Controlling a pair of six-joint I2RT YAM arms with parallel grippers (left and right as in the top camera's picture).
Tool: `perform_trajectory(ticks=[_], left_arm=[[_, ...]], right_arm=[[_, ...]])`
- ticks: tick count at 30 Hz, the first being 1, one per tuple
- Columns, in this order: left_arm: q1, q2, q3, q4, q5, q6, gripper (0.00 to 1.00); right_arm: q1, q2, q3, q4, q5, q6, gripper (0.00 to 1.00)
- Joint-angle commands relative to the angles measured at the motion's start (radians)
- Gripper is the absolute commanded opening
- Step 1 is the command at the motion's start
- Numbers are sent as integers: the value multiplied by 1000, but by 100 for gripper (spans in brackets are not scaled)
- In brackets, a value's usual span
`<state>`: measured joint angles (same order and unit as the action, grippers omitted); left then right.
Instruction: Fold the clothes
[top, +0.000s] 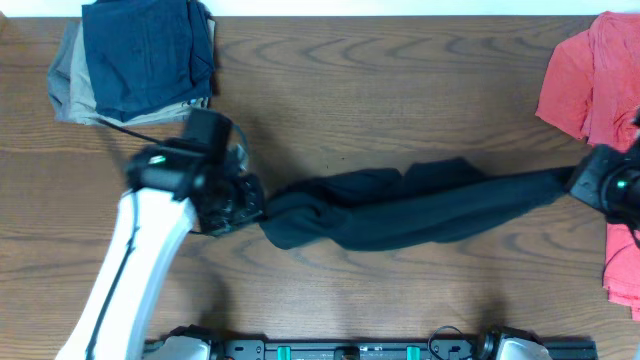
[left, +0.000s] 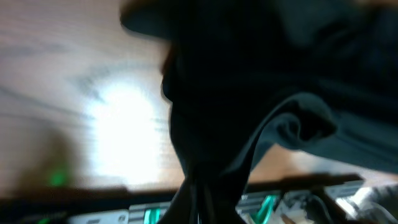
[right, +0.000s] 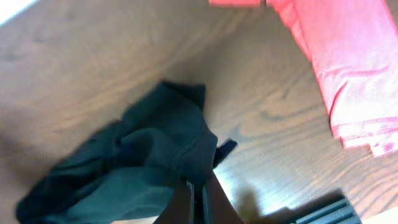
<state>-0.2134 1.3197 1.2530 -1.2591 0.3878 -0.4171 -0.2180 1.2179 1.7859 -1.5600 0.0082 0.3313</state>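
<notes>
The black shirt (top: 400, 205) is stretched in a bunched rope across the middle of the wooden table. My left gripper (top: 255, 205) is shut on its left end, and my right gripper (top: 578, 182) is shut on its right end. In the left wrist view the black fabric (left: 236, 93) fills the upper right of the frame and the fingers show at the bottom centre. In the right wrist view the black shirt (right: 137, 162) hangs bunched from the closed fingers (right: 198, 199) above the table.
A folded navy garment (top: 148, 50) lies on a khaki one (top: 72, 85) at the back left. A coral-red shirt (top: 595, 75) lies at the right edge and shows in the right wrist view (right: 348, 62). A black rail (top: 350, 350) runs along the front edge.
</notes>
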Motion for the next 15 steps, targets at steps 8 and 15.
perform_trajectory(ticks=[8, 15], left_arm=[[0, -158, 637, -376, -179, 73, 6], [0, -177, 832, -376, -225, 73, 5]], right_arm=[[-4, -11, 337, -138, -119, -85, 1], [-3, -31, 386, -121, -151, -80, 1]])
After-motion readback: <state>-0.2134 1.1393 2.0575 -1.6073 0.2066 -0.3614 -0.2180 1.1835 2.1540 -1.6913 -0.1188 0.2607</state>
